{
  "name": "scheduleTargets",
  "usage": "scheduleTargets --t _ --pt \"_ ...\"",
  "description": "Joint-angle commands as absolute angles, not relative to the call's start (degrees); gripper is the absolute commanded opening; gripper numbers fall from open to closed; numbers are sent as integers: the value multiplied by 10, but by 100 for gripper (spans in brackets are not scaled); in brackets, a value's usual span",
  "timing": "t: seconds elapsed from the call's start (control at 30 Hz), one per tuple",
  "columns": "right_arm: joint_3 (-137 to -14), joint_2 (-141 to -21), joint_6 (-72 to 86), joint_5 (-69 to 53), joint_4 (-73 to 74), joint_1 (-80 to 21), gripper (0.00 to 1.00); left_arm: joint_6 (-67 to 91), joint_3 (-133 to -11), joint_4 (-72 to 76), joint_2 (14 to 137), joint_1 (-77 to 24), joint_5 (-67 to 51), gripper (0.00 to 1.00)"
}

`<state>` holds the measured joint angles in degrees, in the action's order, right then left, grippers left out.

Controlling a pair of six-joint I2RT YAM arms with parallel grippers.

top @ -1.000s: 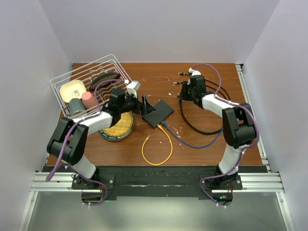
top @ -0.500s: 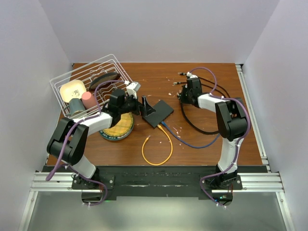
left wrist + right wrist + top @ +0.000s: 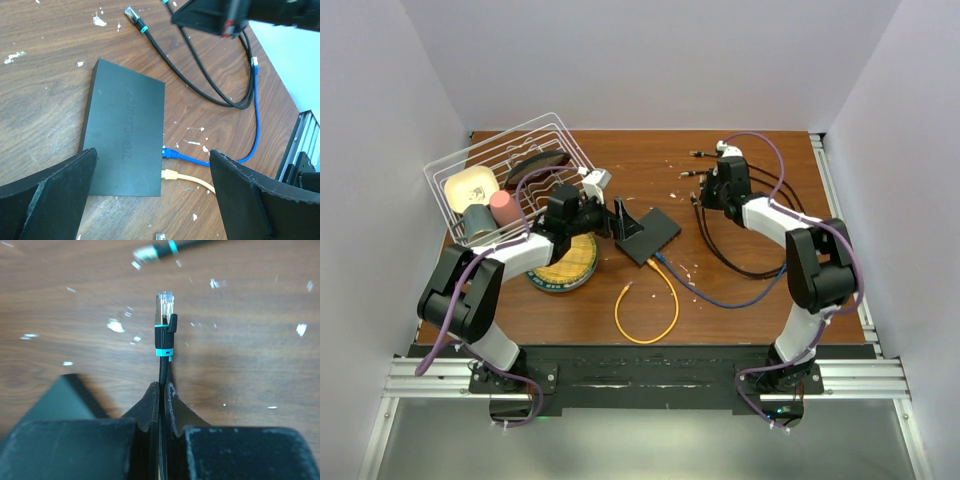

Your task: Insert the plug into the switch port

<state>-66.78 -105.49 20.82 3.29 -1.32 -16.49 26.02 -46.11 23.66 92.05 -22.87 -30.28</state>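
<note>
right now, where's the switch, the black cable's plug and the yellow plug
switch (image 3: 125, 140), left wrist view, middle of its top face
black cable's plug (image 3: 164, 320), right wrist view, its metal body
yellow plug (image 3: 170, 174), left wrist view, connector at the switch's edge

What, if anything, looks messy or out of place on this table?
Small white flecks lie scattered on the wooden table around the switch and beneath the black cable in the right gripper; they look like chips or crumbs. Nothing else stands out.
</note>
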Motion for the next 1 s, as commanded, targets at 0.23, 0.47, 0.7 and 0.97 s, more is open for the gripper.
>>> scheduleTargets --t 0.23,0.47,0.7,0.97 --pt "-613 -955 129 -48 -37 -226 0 380 -513 362 976 -226 -358 100" --pt "-583 -917 123 -54 -29 -266 0 437 -569 388 1047 -226 -388 93" --pt "-576 -882 119 -53 -3 -279 0 439 -603 360 1089 -229 -374 80" --pt "-572 -869 117 -37 17 -288 0 423 -656 304 1095 -249 -337 77"
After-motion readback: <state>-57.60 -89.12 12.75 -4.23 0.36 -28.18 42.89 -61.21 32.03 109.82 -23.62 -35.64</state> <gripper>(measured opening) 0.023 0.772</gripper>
